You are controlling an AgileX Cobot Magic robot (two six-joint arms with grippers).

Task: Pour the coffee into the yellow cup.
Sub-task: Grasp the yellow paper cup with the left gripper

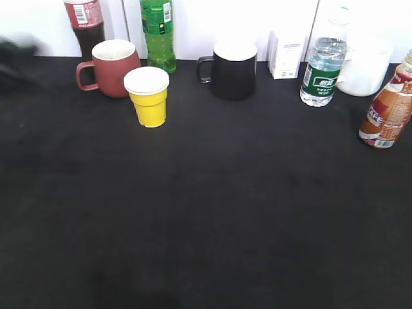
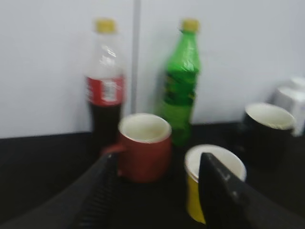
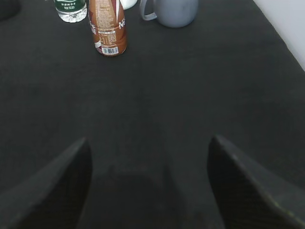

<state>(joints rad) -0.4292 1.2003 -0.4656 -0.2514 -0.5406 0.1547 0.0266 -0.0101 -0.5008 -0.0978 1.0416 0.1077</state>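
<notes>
The coffee bottle [image 1: 388, 109] stands at the right edge of the exterior view; in the right wrist view it [image 3: 108, 28] is upright, far ahead. The yellow cup [image 1: 148, 98] stands upright in front of the maroon mug. In the left wrist view the yellow cup [image 2: 195, 191] sits partly behind the right finger. My left gripper [image 2: 157, 164] is open and empty, a short way before the mug and cup; a dark blur at the exterior view's left edge [image 1: 19, 61] is its arm. My right gripper [image 3: 148, 145] is open and empty above bare table, out of the exterior view.
A maroon mug [image 1: 111, 67], cola bottle [image 1: 85, 22], green bottle [image 1: 159, 32], black mug [image 1: 232, 69], white carton [image 1: 286, 55], water bottle [image 1: 324, 67] and white container [image 1: 365, 64] line the back. A grey mug [image 3: 174, 10] stands beyond the coffee.
</notes>
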